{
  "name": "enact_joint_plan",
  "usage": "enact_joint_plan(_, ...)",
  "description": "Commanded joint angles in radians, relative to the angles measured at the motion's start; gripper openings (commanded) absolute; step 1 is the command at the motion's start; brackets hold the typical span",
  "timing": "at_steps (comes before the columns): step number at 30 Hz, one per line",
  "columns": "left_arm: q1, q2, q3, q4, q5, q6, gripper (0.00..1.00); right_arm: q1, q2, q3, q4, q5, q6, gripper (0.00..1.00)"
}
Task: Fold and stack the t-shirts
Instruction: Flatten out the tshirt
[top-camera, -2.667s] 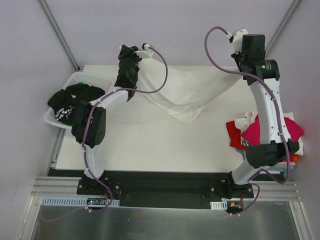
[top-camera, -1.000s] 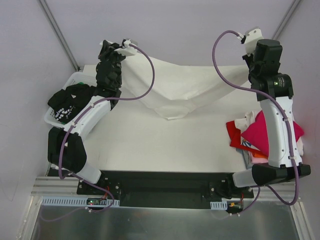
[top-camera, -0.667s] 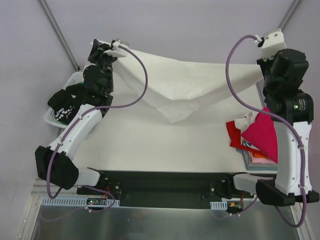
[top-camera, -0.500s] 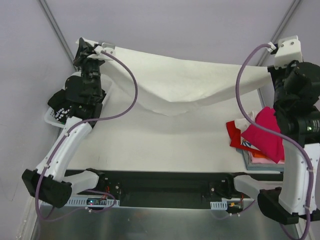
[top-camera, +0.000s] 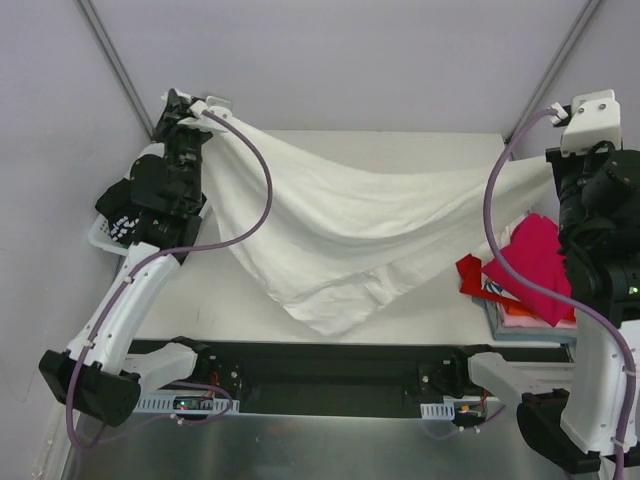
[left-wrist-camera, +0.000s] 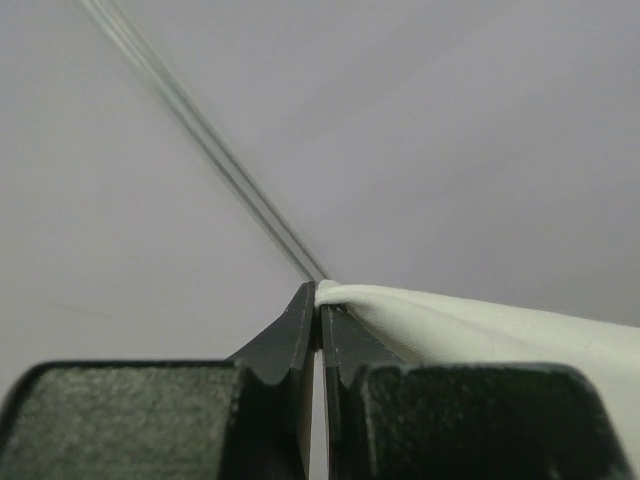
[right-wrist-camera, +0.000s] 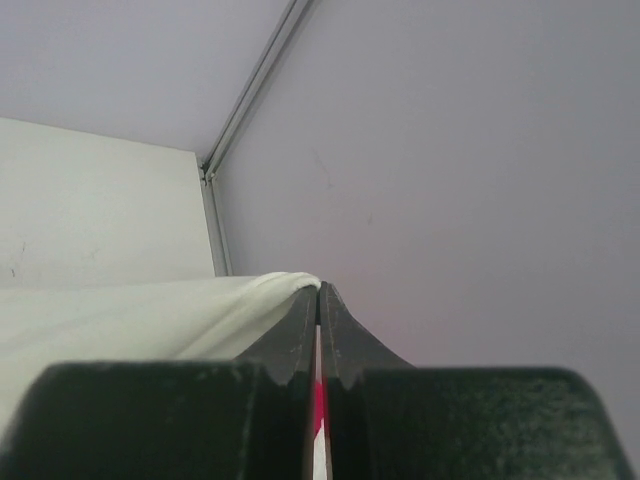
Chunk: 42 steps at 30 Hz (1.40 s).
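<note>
Step in hand, as I judge it: spreading 1 white t-shirt (top-camera: 350, 230) flat before the first fold.

Position: the shirt hangs between the 2 arms above the table (top-camera: 400, 148); its upper edge runs from far left to far right and sags in the middle; the lower part droops toward the near edge in a doubled, wrinkled lobe. Whether that lobe rests on the table I cannot tell.

Fingers:
- left gripper (left-wrist-camera: 318, 292): closed tight, almost no gap between the fingers (left-wrist-camera: 298, 335); a rolled white corner of the shirt is pinched at the very tips.
- right gripper (right-wrist-camera: 318, 292): closed the same way; the other white corner enters from the left and ends at the tips. A sliver of magenta shows through the slit below - most likely the pile underneath, not something held.

Doing it well, in my view: both grips are shallow, so any jerk could pull a corner free; bring the 2 hands down together and level; hold the upper edge taut so the sag does not become a crease; let the hanging lobe land first and then draw the cloth out over it - otherwise it may bunch underneath.

Surroundings: a magenta t-shirt (top-camera: 535, 270) lies over a red t-shirt (top-camera: 474, 274) on the pile at the right, close to the shirt's right end; keep clear. A black t-shirt (top-camera: 128, 212) sits in the basket (top-camera: 98, 240) at the left.
</note>
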Motion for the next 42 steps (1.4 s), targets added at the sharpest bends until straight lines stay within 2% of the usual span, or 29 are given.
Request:
enact_joint_plan(1, 0.011, 0.084, -0.032, -0.003, 0.054, -0.023, 0.0, -0.007, 0.037, -0.037, 0.028, -0.007, 0.032, 0.01)
enact_joint_plan(6, 0.011, 0.216, -0.058, 0.007, 0.077, -0.028, 0.0, -0.005, 0.08, -0.12, 0.049, -0.045, 0.062, 0.01)
enact_joint_plan(10, 0.007, 0.361, -0.074, 0.023, 0.065, -0.032, 0.09, -0.004, 0.12, -0.189, 0.068, -0.077, 0.082, 0.01)
enact_joint_plan(13, -0.001, 0.435, -0.095, 0.041, 0.068, -0.035, 0.41, -0.001, 0.14, -0.235, 0.071, -0.103, 0.101, 0.01)
enact_joint_plan(14, -0.004, 0.451, -0.103, 0.044, 0.069, -0.037, 0.6, 0.001, 0.151, -0.246, 0.074, -0.114, 0.107, 0.01)
enact_joint_plan(16, -0.012, 0.489, -0.123, 0.065, 0.062, -0.046, 0.78, 0.008, 0.155, -0.284, 0.083, -0.117, 0.113, 0.01)
enact_joint_plan(17, -0.015, 0.498, -0.129, 0.075, 0.056, -0.051, 0.94, 0.011, 0.156, -0.296, 0.094, -0.122, 0.113, 0.01)
enact_joint_plan(18, -0.018, 0.507, -0.133, 0.079, 0.051, -0.057, 0.99, 0.014, 0.157, -0.307, 0.1, -0.123, 0.118, 0.01)
enact_joint_plan(21, -0.039, 0.495, -0.16, 0.084, 0.052, -0.077, 0.99, 0.03, 0.168, -0.325, 0.1, -0.129, 0.121, 0.01)
enact_joint_plan(24, -0.098, 0.428, -0.164, -0.02, 0.084, -0.138, 0.99, 0.045, 0.189, -0.327, 0.092, -0.131, 0.124, 0.01)
enact_joint_plan(25, -0.115, 0.406, -0.144, -0.086, 0.107, -0.167, 0.99, 0.047, 0.195, -0.33, 0.089, -0.132, 0.127, 0.01)
enact_joint_plan(26, -0.157, 0.386, -0.131, -0.259, 0.187, -0.204, 0.99, 0.053, 0.2, -0.33, 0.086, -0.135, 0.13, 0.01)
enact_joint_plan(28, -0.2, 0.333, -0.089, -0.432, 0.305, -0.317, 0.99, 0.065, 0.215, -0.335, 0.085, -0.142, 0.135, 0.01)
enact_joint_plan(29, -0.249, 0.319, -0.083, -0.585, 0.41, -0.345, 0.99, 0.068, 0.223, -0.336, 0.083, -0.14, 0.136, 0.01)
enact_joint_plan(32, -0.346, 0.274, -0.084, -0.744, 0.52, -0.376, 0.99, 0.073, 0.258, -0.347, 0.079, -0.152, 0.136, 0.01)
enact_joint_plan(33, -0.41, 0.259, -0.089, -0.826, 0.587, -0.368, 0.99, 0.073, 0.267, -0.356, 0.076, -0.157, 0.135, 0.01)
enact_joint_plan(37, -0.53, 0.267, -0.15, -0.901, 0.622, -0.359, 0.99, 0.073, 0.327, -0.394, 0.086, -0.163, 0.136, 0.01)
enact_joint_plan(42, -0.587, 0.36, -0.157, -0.91, 0.609, -0.373, 0.99, 0.065, 0.37, -0.431, 0.12, -0.168, 0.128, 0.01)
